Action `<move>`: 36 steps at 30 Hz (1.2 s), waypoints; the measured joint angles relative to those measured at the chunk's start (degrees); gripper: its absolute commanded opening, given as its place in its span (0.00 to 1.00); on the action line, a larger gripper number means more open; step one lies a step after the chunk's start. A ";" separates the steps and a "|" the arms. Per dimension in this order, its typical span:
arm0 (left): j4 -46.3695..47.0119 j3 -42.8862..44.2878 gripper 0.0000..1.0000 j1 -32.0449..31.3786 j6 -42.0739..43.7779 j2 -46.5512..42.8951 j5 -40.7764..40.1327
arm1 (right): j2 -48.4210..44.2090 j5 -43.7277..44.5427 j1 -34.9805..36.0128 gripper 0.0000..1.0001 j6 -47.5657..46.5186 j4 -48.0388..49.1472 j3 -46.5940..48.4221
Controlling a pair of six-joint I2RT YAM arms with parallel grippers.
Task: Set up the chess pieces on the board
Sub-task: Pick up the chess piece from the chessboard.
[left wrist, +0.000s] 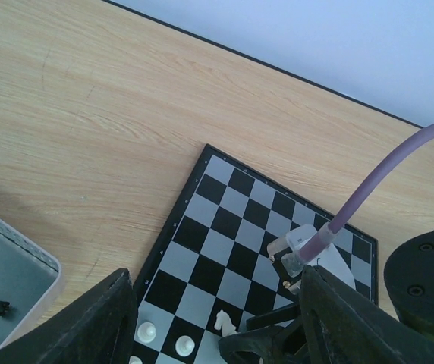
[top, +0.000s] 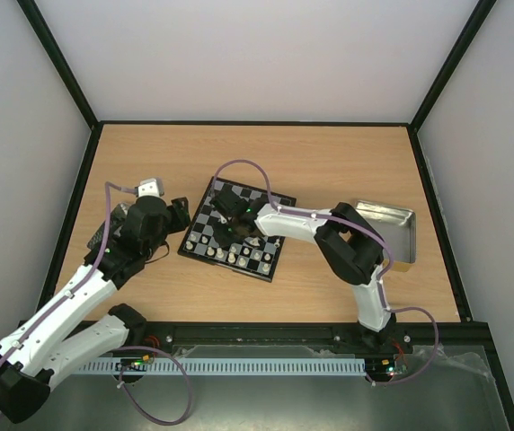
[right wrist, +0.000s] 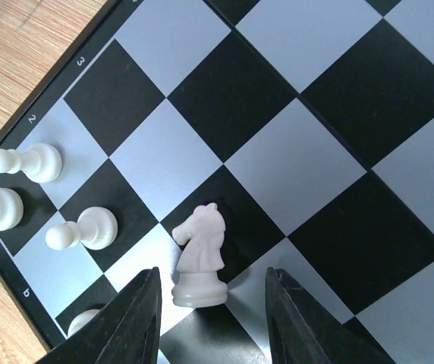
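Board point(top: 201, 241): centre of tabletop point(top: 329, 162), cream pawns point(right wrist: 84, 229) along its near edge. Right jaws: released, straddling cream knight point(right wrist: 200, 254) lying on its side, untouched. Left jaws: released, empty, beside board's left edge.

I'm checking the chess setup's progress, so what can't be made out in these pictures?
- Top view: the right arm covers the middle of the board; pieces beneath it are hidden.
- Top view: the white pieces on the near row are too small to identify.
- Left wrist view: the tray is cut off by the edge, hiding most of its contents.
- Right wrist view: a white piece is half hidden behind a finger.
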 measured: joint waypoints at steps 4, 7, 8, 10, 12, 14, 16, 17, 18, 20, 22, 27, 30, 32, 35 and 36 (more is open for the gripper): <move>0.24 -0.22 0.61 0.22 0.00 0.02 0.13 | 0.35 1.05 0.46 0.30 -0.26 -0.59 0.50; 0.31 -0.42 0.61 0.24 0.00 0.07 0.17 | 0.57 1.73 0.55 0.22 -0.59 -0.92 0.83; 0.31 -0.46 0.61 0.24 0.00 0.07 0.17 | 0.70 1.95 0.55 0.21 -0.72 -0.98 1.01; 0.31 -0.46 0.61 0.24 0.00 0.07 0.20 | 0.92 2.25 0.55 0.19 -0.85 -1.05 1.14; 0.31 -0.46 0.61 0.24 0.00 0.07 0.17 | 0.92 2.58 0.55 0.18 -0.85 -1.05 1.14; 0.31 -0.46 0.61 0.35 0.00 0.07 0.24 | 0.92 2.86 0.55 0.18 -0.94 -1.05 1.14; 0.33 -0.48 0.61 0.48 -0.04 0.07 0.35 | 0.92 3.17 0.57 0.22 -1.03 -1.01 1.14; 0.35 -0.52 0.61 0.55 -0.09 0.09 0.37 | 0.92 3.28 0.57 0.24 -1.11 -0.98 1.14; 0.35 -0.57 0.61 0.57 -0.15 0.15 0.44 | 0.92 3.41 0.57 0.25 -1.22 -0.96 1.14; 0.39 -0.57 0.61 0.57 -0.22 0.37 0.63 | 1.03 3.63 0.57 0.26 -1.46 -0.83 1.14; 0.39 -0.57 0.61 0.61 -0.24 0.61 0.79 | 1.14 3.89 0.61 0.24 -1.86 -0.44 1.14; 0.39 -0.57 0.61 0.63 -0.24 0.76 1.20 | 1.33 4.98 0.72 0.13 -2.60 -0.09 1.14; 0.39 -0.57 0.61 0.85 -0.28 0.76 1.51 | 1.33 5.33 0.72 0.12 -2.78 0.48 1.11; 0.39 -0.57 0.62 0.98 -0.42 0.81 1.84 | 1.33 5.77 0.76 0.13 -2.84 1.49 0.68; 1.38 -0.94 0.62 1.22 -0.63 1.16 3.26 | -0.02 6.84 0.79 0.13 -3.06 5.35 -2.34; 1.81 -1.20 0.62 1.22 -0.70 1.36 3.93 | -0.96 7.23 0.79 0.13 -3.23 6.78 -3.98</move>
